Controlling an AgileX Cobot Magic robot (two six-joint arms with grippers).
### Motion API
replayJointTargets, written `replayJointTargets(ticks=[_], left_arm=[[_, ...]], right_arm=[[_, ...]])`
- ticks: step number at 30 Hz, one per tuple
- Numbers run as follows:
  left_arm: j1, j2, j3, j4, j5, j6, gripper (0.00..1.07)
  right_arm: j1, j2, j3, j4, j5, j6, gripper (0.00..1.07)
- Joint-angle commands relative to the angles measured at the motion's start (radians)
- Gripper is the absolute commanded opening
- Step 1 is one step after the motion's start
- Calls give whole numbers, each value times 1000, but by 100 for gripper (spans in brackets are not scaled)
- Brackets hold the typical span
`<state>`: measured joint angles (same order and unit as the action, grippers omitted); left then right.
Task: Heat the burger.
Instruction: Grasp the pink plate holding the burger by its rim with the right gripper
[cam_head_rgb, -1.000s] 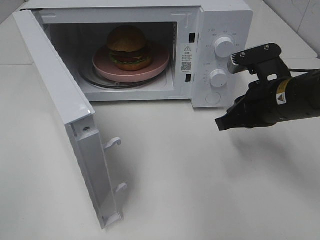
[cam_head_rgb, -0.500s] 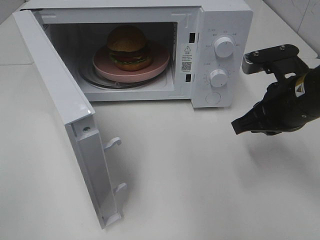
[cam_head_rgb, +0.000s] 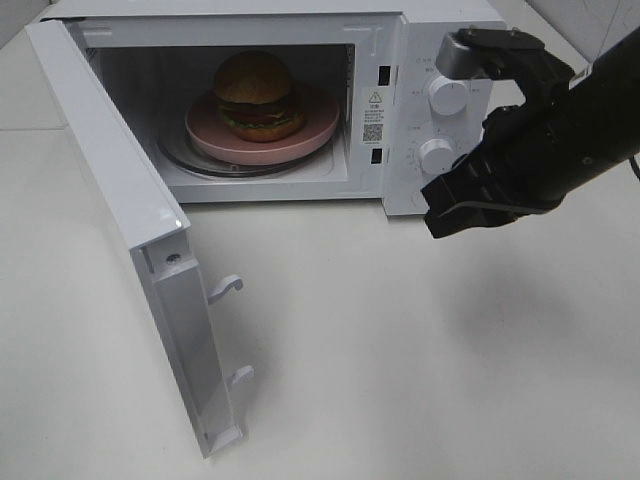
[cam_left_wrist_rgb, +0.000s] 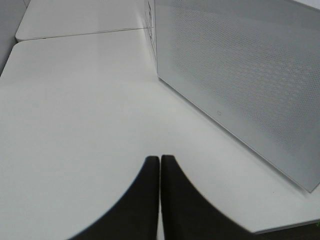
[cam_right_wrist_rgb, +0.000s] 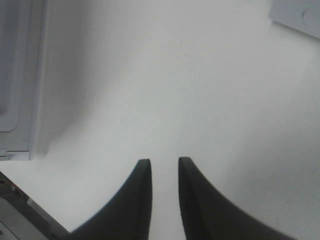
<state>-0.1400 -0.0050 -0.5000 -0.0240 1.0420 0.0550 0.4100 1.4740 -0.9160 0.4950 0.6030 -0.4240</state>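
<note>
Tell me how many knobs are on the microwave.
2. The upper knob and the lower knob, both on the microwave's control panel. The right gripper covers the panel's bottom, but no other knob is hidden there.

We find the microwave (cam_head_rgb: 397, 180) casing and its door (cam_head_rgb: 110, 190) smooth and white, plastic-looking, with a slight sheen. The door's window panel (cam_left_wrist_rgb: 240, 75) carries a fine dotted screen. The turntable (cam_head_rgb: 200, 162) looks like clear glass. The burger (cam_head_rgb: 254, 92) has a glossy bun; the pink plate (cam_head_rgb: 318, 125) is smooth and matt. The table (cam_head_rgb: 400, 350) is smooth, matt white. We note the right gripper (cam_head_rgb: 445, 220) and the left gripper (cam_left_wrist_rgb: 160, 165) in matt black.
</note>
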Motion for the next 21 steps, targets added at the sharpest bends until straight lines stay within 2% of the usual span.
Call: replayJointTargets(ticks=[1, 5, 6, 10, 11, 14, 21], left_arm=[[-4, -6, 3, -7, -11, 3, 0], [-4, -6, 3, -7, -11, 3, 0], [-4, -6, 3, -7, -11, 3, 0], [-4, -6, 3, -7, -11, 3, 0], [-4, -6, 3, -7, -11, 3, 0], [-4, -6, 3, -7, -11, 3, 0], [-4, -6, 3, -7, -11, 3, 0]], right_arm=[[-4, -10, -17, 77, 15, -99, 22], [-4, 2, -40, 161, 22, -200, 30], [-4, 18, -57, 194, 33, -240, 36], [0, 56, -92, 214, 49, -295, 43], [15, 86, -114, 211, 51, -341, 48], [57, 123, -153, 210, 45, -423, 54], [153, 193, -225, 191, -10, -530, 58]])
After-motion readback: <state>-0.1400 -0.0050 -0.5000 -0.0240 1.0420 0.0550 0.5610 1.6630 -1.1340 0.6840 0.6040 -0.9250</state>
